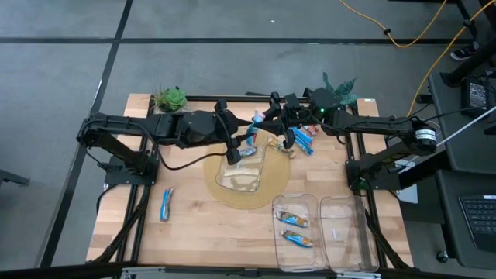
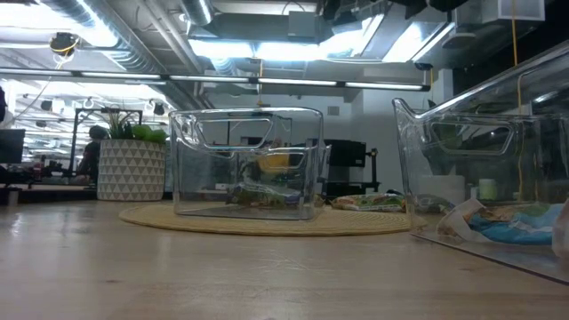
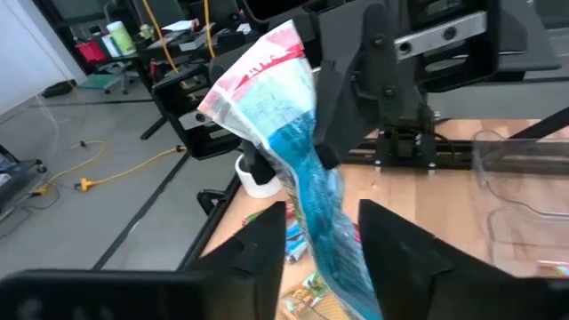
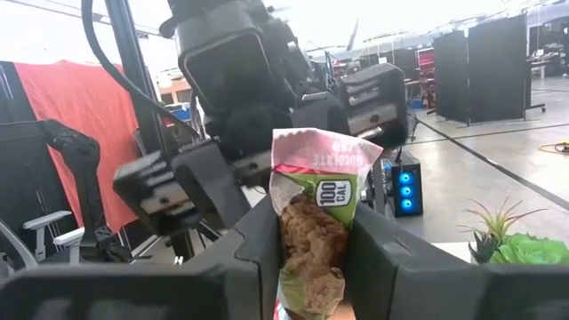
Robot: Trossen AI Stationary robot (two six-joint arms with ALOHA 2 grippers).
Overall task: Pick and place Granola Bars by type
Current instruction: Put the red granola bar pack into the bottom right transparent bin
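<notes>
My left gripper (image 1: 242,149) hangs over the far edge of the clear bin (image 1: 240,167) on the round mat, opening around a blue-and-silver granola bar (image 3: 307,169) with a red-and-white end. My right gripper (image 1: 267,120) faces it from the far right, on the same bar, whose other side is green and pink and marked "100 CAL". More bars (image 1: 301,139) lie in a small pile by the far edge. One blue bar (image 1: 166,204) lies flat at the near left. Two bars (image 1: 294,229) lie in a near-right bin. My left gripper has the blue-and-silver bar between its two opening fingers (image 3: 267,244) at the bar's lower part (image 3: 331,244). The bar is lifted clear and stands up past the fingertips, red-and-white end (image 3: 262,62) outward, in front of the other gripper. My right gripper has the same bar between its two fingers (image 4: 253,258) around its middle (image 4: 311,258). The bar is lifted clear and stands upright beyond the fingertips, with its pink crimped end (image 4: 324,151) free.
Two clear bins (image 1: 345,232) stand side by side at the near right edge; the low view shows one close by (image 2: 498,160). Small plants stand at the far left (image 1: 169,99) and far right (image 1: 339,89). Bare wood lies at the near left around the lone bar.
</notes>
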